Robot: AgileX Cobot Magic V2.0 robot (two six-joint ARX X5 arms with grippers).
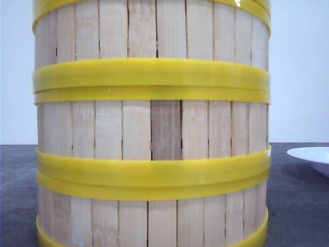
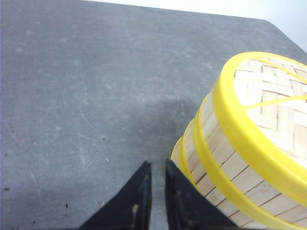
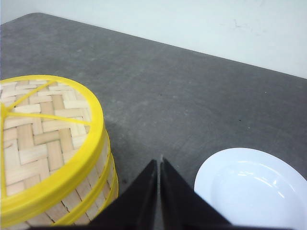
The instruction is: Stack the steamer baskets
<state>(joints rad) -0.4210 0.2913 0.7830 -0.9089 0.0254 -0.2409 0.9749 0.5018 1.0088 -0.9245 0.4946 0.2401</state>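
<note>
The steamer baskets (image 1: pixel 151 128) fill the front view, standing right before the camera as one straight column: three slatted walls one above another, their yellow rims meeting in double bands. The wrist views show a woven, yellow-rimmed lid (image 3: pixel 41 124) on top of the column. The stack appears built, so the step in hand is, by my judgement, to leave it undisturbed and draw both arms clear.

The left gripper (image 2: pixel 154 165) hangs beside the stack with its jaws almost together, a thin slit between them, holding nothing; its inner finger lies close to the lower yellow band. The right gripper (image 3: pixel 159 163) is on the other side, jaws pressed nearly shut and empty, over bare desk (image 3: pixel 192 96) between the stack and the white plate (image 3: pixel 254 187).

To do this well, move each arm up and away from the column, not across it, since a tall stack of light baskets would likely tip or slide at the rims from a sideways nudge. The left needs more care, being nearer the wall. The right should avoid the plate, which sits near that desk edge in the front view.
</note>
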